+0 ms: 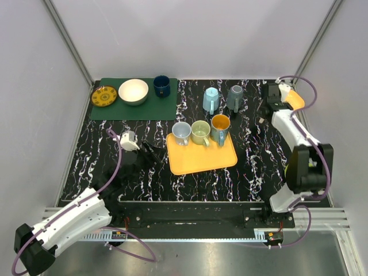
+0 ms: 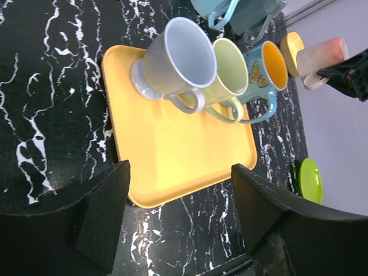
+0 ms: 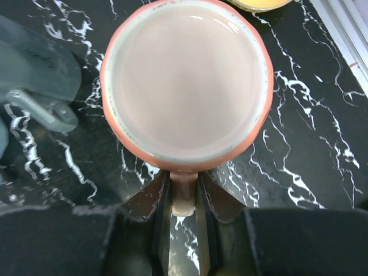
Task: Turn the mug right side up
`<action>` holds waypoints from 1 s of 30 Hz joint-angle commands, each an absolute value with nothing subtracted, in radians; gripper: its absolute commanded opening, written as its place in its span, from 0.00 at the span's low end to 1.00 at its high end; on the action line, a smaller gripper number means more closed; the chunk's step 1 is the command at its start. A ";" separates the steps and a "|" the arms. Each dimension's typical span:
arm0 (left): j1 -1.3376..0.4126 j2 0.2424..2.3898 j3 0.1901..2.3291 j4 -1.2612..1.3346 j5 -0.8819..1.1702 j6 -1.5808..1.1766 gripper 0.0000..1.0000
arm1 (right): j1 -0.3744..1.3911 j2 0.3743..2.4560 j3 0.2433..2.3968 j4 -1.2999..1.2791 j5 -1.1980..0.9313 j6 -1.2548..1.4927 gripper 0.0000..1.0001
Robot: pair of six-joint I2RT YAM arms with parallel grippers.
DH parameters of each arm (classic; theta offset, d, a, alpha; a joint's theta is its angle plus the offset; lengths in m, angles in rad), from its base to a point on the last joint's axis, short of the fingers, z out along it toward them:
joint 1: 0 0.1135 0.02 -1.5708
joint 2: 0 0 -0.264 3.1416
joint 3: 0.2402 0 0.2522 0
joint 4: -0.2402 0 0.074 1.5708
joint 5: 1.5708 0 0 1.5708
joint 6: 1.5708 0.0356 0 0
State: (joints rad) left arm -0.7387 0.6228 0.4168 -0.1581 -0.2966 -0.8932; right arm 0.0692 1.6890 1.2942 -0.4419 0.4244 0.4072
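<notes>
Mug (image 3: 185, 80) is upside down, showing its closed base to my right wrist camera: pink edge, cream bottom. It is held up in the air over the far right corner of the table (image 3: 310, 115), just beside a grey mug (image 3: 34, 75) and near an orange dish (image 3: 257, 3). Right gripper (image 3: 183, 179) is pinching the mug's handle (image 3: 184, 201) between both fingers. Left gripper (image 2: 181, 195) is hovering empty with jaws spread wide beside the left edge of the yellow tray (image 2: 184, 155), which is carrying three upright cups (image 2: 230, 66).
</notes>
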 commanded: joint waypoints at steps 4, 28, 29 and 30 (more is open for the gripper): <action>-0.735 0.612 0.362 0.138 -0.163 -0.931 0.77 | 0.064 1.265 1.108 -0.344 0.296 0.564 0.00; -0.853 1.239 0.670 1.171 0.391 -1.157 0.99 | 0.149 0.686 0.759 0.304 -0.591 1.140 0.00; -0.859 1.273 0.722 1.149 0.397 -1.144 0.99 | 0.156 0.689 0.758 0.308 -0.598 1.143 0.00; -0.862 1.293 0.742 1.138 0.399 -1.134 0.99 | 0.164 0.690 0.752 0.320 -0.603 1.146 0.00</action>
